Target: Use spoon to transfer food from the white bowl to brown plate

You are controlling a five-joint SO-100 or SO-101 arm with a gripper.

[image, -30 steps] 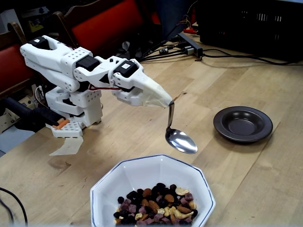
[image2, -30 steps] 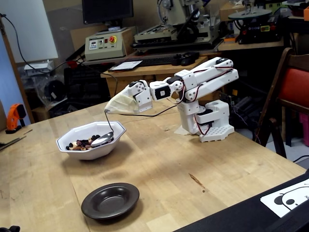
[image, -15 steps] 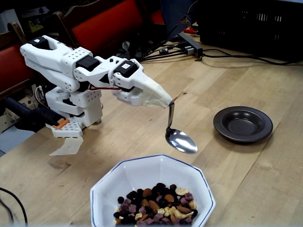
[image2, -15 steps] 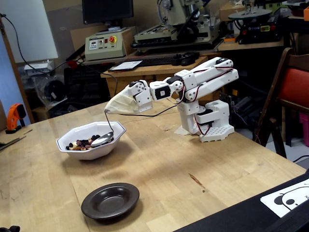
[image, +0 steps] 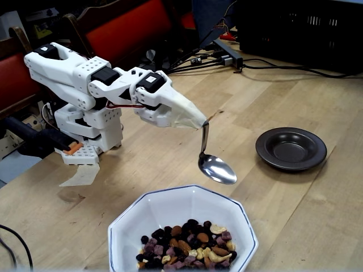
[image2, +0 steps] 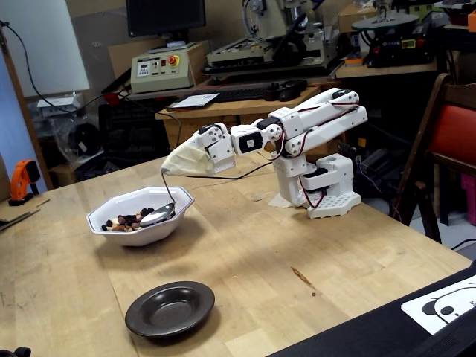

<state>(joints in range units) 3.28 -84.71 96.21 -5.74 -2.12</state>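
The gripper [image: 202,121] pinches the spoon [image: 216,168] handle, hanging it empty above the white bowl [image: 148,211], ready to scoop the food [image: 186,245].

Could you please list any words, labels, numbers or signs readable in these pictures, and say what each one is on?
None can be read.
Control box with the red button: panel markings too small to read.
Sheet with a black-and-white drawing at the lower right: no letters legible.
White bowl, brown plate, spoon: no markings.
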